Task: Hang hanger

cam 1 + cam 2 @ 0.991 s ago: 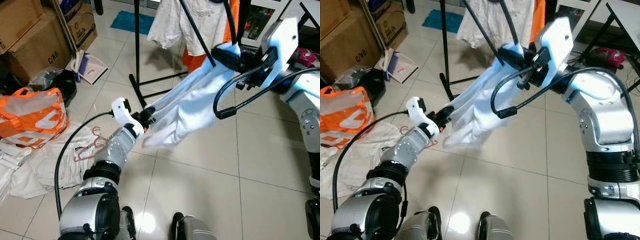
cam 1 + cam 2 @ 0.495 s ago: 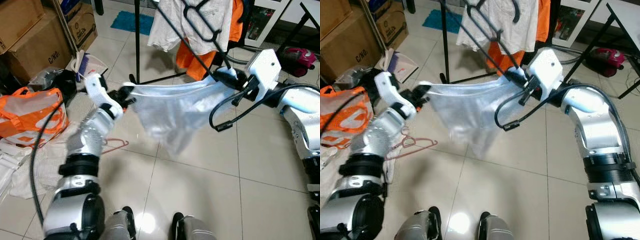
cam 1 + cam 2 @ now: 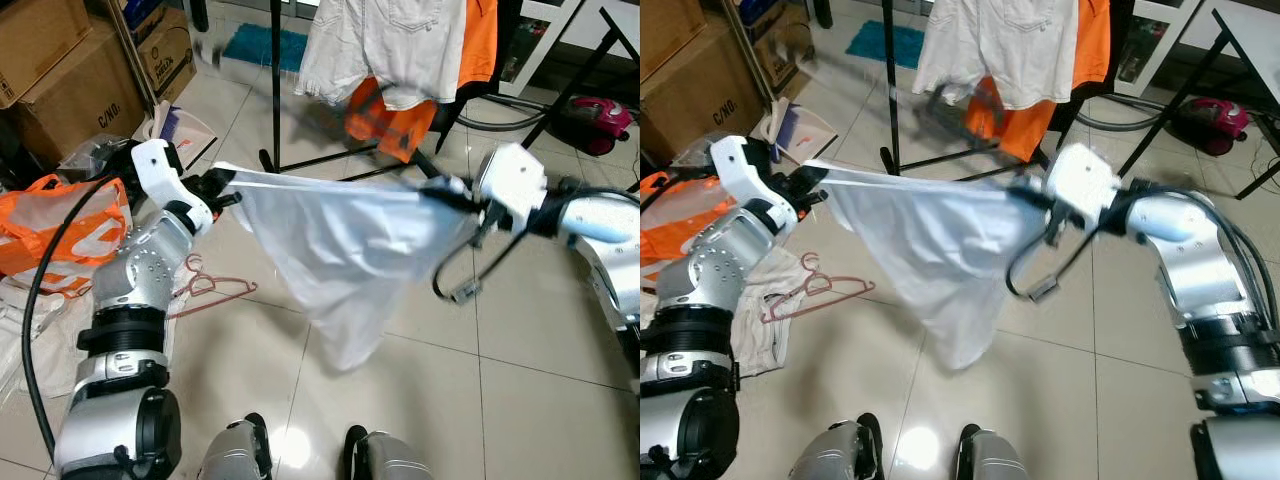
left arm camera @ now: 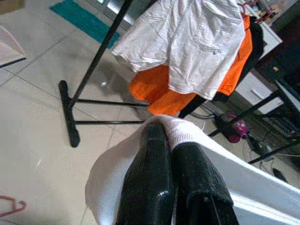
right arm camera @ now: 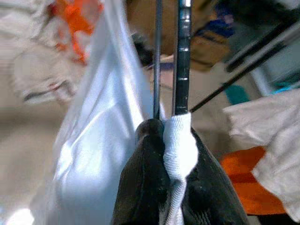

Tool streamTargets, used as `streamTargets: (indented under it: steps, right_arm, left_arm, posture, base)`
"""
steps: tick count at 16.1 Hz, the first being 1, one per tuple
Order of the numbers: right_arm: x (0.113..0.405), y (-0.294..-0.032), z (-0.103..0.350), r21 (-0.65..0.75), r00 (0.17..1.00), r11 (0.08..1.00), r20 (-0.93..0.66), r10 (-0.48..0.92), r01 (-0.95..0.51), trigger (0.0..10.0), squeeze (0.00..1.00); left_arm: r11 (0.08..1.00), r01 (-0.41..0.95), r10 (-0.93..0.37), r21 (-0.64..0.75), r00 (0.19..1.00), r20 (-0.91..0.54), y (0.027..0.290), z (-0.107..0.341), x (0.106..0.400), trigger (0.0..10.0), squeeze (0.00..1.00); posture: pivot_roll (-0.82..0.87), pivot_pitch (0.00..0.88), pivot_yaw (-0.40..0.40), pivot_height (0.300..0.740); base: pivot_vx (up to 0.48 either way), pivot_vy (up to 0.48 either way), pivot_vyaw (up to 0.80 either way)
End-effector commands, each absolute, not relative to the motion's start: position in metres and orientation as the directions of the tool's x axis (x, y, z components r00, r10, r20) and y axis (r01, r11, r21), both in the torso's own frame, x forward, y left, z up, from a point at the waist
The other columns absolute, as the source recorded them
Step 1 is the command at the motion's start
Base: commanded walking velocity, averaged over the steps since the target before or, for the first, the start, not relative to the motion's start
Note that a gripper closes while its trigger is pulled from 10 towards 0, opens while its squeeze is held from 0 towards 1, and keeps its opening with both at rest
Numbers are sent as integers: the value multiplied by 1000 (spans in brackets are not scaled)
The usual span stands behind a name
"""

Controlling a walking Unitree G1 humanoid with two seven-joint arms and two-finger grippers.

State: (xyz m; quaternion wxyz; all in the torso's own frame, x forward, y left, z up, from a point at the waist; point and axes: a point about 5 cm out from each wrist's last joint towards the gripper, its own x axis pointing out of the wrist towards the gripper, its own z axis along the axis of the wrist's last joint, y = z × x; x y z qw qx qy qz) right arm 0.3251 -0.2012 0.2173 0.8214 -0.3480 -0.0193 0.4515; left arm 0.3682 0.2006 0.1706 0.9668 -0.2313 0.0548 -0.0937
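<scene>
Stretching the white cloth [image 3: 340,250] wider than half a second ago, the two arms have moved apart, the left one up and the right one down, so the top edge now runs almost straight between them. The left gripper [image 3: 222,184] has its jaws pressed together on one corner, and the right gripper [image 3: 447,192] pinches the other corner along with a thin black hanger [image 5: 182,56]. I think this makes the cloth flat enough to sit well on the hanger before it goes up on the black clothes rack [image 3: 273,90]. The cloth looks thin, soft and a bit shiny, and it sags down to a point in the middle. White shorts [image 3: 385,45] and something orange [image 3: 385,115] hang on the rack already. A pink hanger [image 3: 205,290] lies on the smooth tiled floor [image 3: 480,400] near an orange bag [image 3: 60,235].
</scene>
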Motion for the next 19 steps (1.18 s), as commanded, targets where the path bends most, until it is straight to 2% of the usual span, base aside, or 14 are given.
streamTargets:
  steps: [1, 6, 11, 14, 19]
  right_arm:
    - [321, -211, 216, -608, 575, 290, -345, 741, -739, 0, 0]
    - [327, -221, 217, -671, 591, 196, -431, 681, -715, 0, 0]
    - [332, -219, 209, -714, 616, 146, -460, 639, -685, 0, 0]
    - [338, -214, 201, -732, 648, 177, -430, 628, -657, 0, 0]
    - [343, -221, 195, -746, 693, 204, -431, 578, -634, 0, 0]
  left_arm:
    - [887, 130, -178, -442, 982, -68, 206, 172, 369, 0, 0]
    - [918, 120, -144, -377, 989, -36, 217, 184, 370, 0, 0]
    - [913, 206, -203, -352, 978, 45, 204, 209, 367, 0, 0]
    - [900, 294, -269, -323, 955, 122, 190, 235, 365, 0, 0]
    - [893, 335, -305, -301, 942, 142, 184, 246, 358, 0, 0]
  posture:
    - [-155, 172, -67, 740]
    - [-157, 177, -70, 740]
    - [-152, 184, -73, 740]
    - [-147, 189, -71, 740]
    - [-145, 191, -68, 740]
  base:
    - [0, 0, 0]
    - [0, 0, 0]
    - [0, 0, 0]
    - [0, 0, 0]
    - [0, 0, 0]
